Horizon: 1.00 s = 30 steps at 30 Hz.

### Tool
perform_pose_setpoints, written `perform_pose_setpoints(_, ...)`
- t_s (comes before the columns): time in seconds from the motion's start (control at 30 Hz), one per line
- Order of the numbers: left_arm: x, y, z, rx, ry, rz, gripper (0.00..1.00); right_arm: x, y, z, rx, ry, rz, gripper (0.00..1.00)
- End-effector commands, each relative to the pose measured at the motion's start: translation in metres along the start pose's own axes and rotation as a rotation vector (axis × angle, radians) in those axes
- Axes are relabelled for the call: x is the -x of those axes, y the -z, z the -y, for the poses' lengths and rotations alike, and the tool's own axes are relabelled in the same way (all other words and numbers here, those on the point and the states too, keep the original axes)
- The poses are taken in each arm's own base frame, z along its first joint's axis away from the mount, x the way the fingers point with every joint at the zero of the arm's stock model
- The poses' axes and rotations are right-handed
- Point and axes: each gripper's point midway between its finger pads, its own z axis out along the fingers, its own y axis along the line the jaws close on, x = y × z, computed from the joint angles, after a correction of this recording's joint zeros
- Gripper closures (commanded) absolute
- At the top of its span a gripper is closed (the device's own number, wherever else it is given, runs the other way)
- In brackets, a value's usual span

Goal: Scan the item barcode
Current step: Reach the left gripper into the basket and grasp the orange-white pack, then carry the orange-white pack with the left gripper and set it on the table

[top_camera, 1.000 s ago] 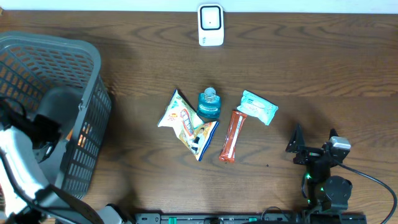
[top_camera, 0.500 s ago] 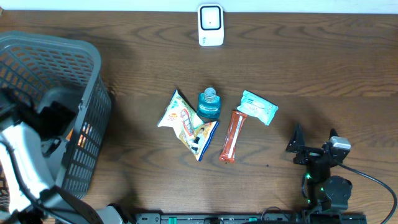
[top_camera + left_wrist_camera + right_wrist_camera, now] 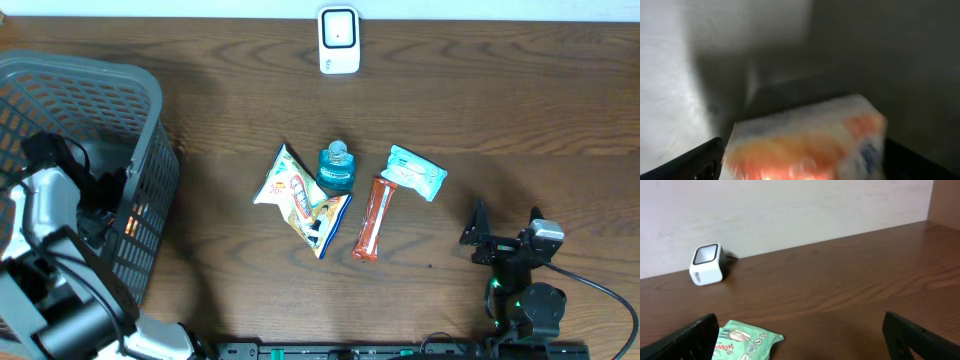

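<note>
My left gripper hangs inside the basket at 9 o'clock, jaws wide, above a blurred orange packet. The right gripper, at 5 o'clock, is spread wide too. The scanner sits at 12.

Dark wood-grain table, faint sheen. Grey matt plastic mesh basket at nine o'clock. White glossy plastic scanner at twelve. Shiny crinkled film on snack bag; clear teal plastic bottle.
</note>
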Motion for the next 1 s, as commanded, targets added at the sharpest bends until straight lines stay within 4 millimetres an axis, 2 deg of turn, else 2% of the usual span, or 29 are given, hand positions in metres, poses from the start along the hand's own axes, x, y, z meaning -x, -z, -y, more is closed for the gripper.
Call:
perform_pose_setpoints(0.0,-0.003,-0.016,-0.007,0.040,-0.008,-0.045,0.00,0.000,0.000,0.000,-0.001,0.007,0.001,0.01)
perform_pose_setpoints(0.1,-0.005,-0.024,-0.009,0.049,-0.005,-0.071,0.22,0.000,0.000,0.000,-0.001,0.007,0.001,0.01)
perform_pose_setpoints(0.17,-0.005,-0.024,-0.009,0.048,-0.005,-0.067,0.43,0.000,0.000,0.000,-0.001,0.007,0.001,0.01)
perform_pose_setpoints(0.2,-0.004,-0.023,-0.008,0.046,-0.005,-0.061,0.48,0.000,0.000,0.000,-0.001,0.007,0.001,0.01)
perform_pose_setpoints(0.3,0.000,-0.015,-0.007,0.039,-0.006,-0.041,0.58,0.000,0.000,0.000,-0.001,0.007,0.001,0.01)
perform_pose_setpoints(0.43,0.007,0.006,-0.006,0.024,0.006,0.004,0.62,0.000,0.000,0.000,-0.001,0.007,0.001,0.01)
perform_pose_setpoints(0.57,0.018,0.045,-0.007,-0.005,0.046,0.096,0.62,0.000,0.000,0.000,-0.001,0.007,0.001,0.01)
perform_pose_setpoints(0.6,0.022,0.067,-0.008,-0.022,0.077,0.148,0.62,0.000,0.000,0.000,-0.001,0.007,0.001,0.01)
perform_pose_setpoints(0.73,0.025,0.124,-0.010,-0.085,0.186,0.297,0.62,0.000,0.000,0.000,-0.001,0.007,0.001,0.01)
perform_pose_setpoints(0.83,0.016,0.168,-0.001,-0.188,0.230,0.412,0.62,0.000,0.000,0.000,-0.001,0.007,0.001,0.01)
perform_pose_setpoints(0.97,-0.011,0.227,0.027,-0.423,0.240,0.518,0.62,0.000,0.000,0.000,-0.001,0.007,0.001,0.01)
